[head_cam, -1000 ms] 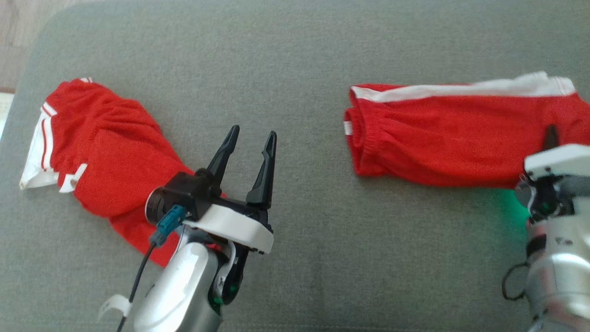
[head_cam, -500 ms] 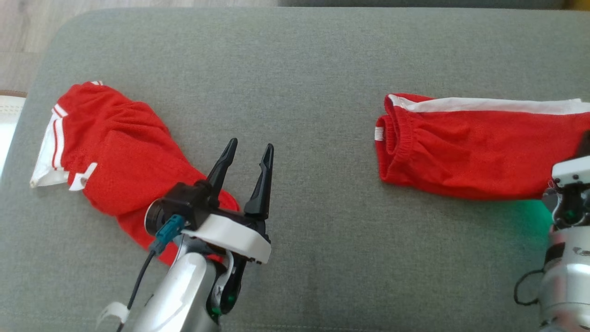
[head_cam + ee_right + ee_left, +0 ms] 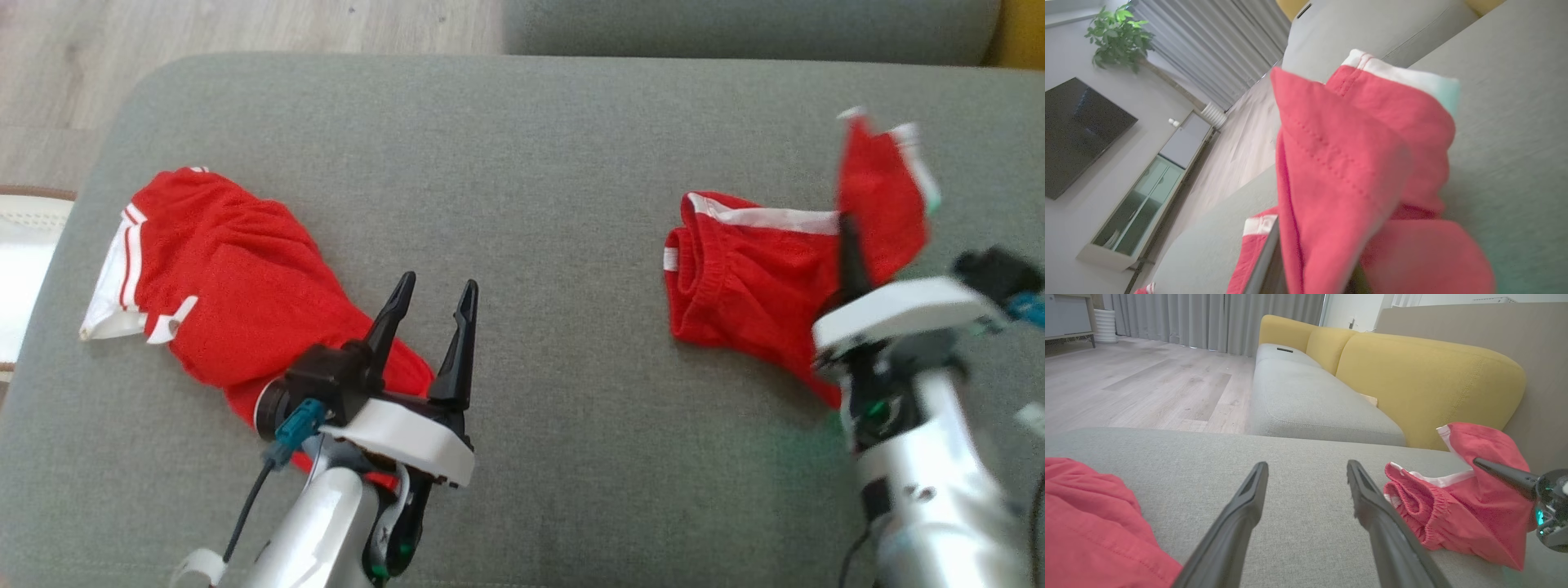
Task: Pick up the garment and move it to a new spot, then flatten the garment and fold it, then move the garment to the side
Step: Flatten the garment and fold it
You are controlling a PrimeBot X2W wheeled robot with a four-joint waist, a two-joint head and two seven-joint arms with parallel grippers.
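Note:
The garment [image 3: 747, 282] is a pair of red shorts with a white side stripe, lying on the right half of the grey cushion [image 3: 539, 204]. My right gripper [image 3: 846, 229] is shut on its right end, and that leg [image 3: 882, 192] is raised and hangs over the rest. The left wrist view shows the garment [image 3: 1453, 506] with the lifted flap draped over the right gripper [image 3: 1480, 462]. In the right wrist view the red fabric [image 3: 1351, 163] hangs close over the fingers [image 3: 1265, 261]. My left gripper [image 3: 437, 284] stands open above the bare cushion, holding nothing.
A second pair of red shorts [image 3: 220, 286] lies crumpled on the cushion's left, partly under my left wrist. The cushion's far edge meets a wooden floor [image 3: 204, 33]. A yellow-backed sofa [image 3: 1412, 375] stands beyond.
My right gripper has lifted the garment's right end and carried it up and leftward over the rest. The head camera has shifted. The left arm has moved slightly.

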